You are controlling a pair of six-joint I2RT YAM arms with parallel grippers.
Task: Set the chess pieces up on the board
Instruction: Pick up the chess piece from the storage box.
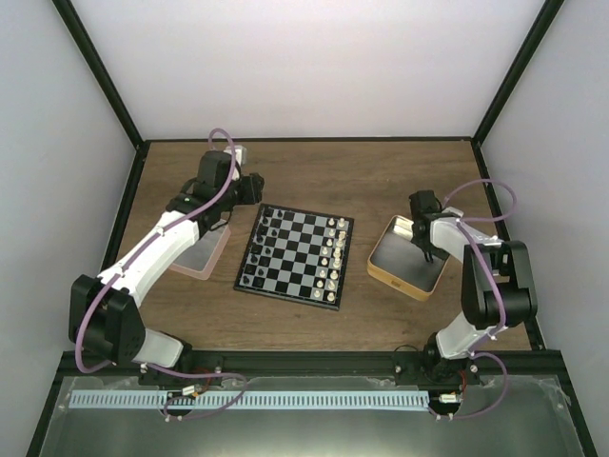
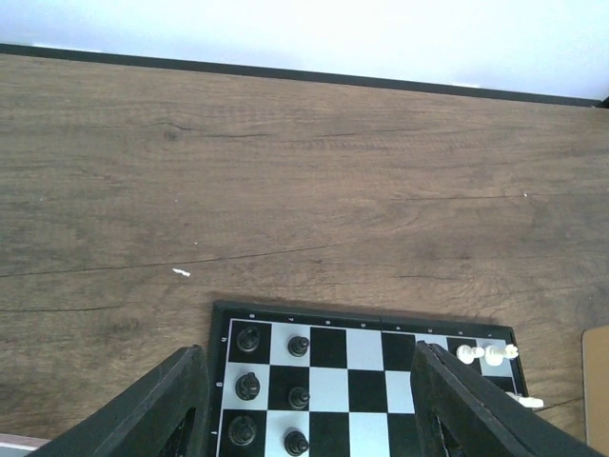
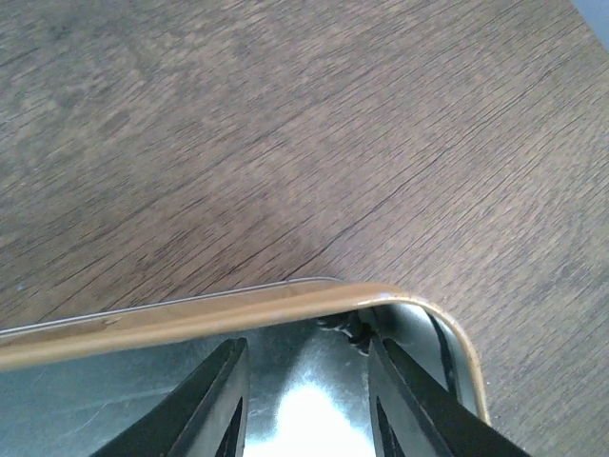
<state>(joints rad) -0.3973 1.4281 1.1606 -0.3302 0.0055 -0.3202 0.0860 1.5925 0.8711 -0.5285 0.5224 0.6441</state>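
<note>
The board (image 1: 295, 255) lies mid-table, with black chess pieces (image 1: 265, 249) along its left side and white ones (image 1: 332, 255) along its right. My left gripper (image 1: 249, 184) hovers open and empty over the board's far-left corner. In the left wrist view (image 2: 309, 409) its fingers (image 2: 181, 405) frame several black pieces (image 2: 248, 337) standing on their squares. My right gripper (image 1: 425, 255) is open inside the tan tray (image 1: 388, 271). In the right wrist view (image 3: 304, 400) a small black piece (image 3: 354, 330) lies against the tray's corner wall, just beyond the right fingertip (image 3: 400, 381).
A pink-rimmed clear box (image 1: 202, 257) sits left of the board under my left arm. The tray's tan rim (image 3: 190, 319) curves just ahead of my right fingers. White pieces (image 2: 481, 354) stand at the board's far right corner. Enclosure posts and walls bound the table.
</note>
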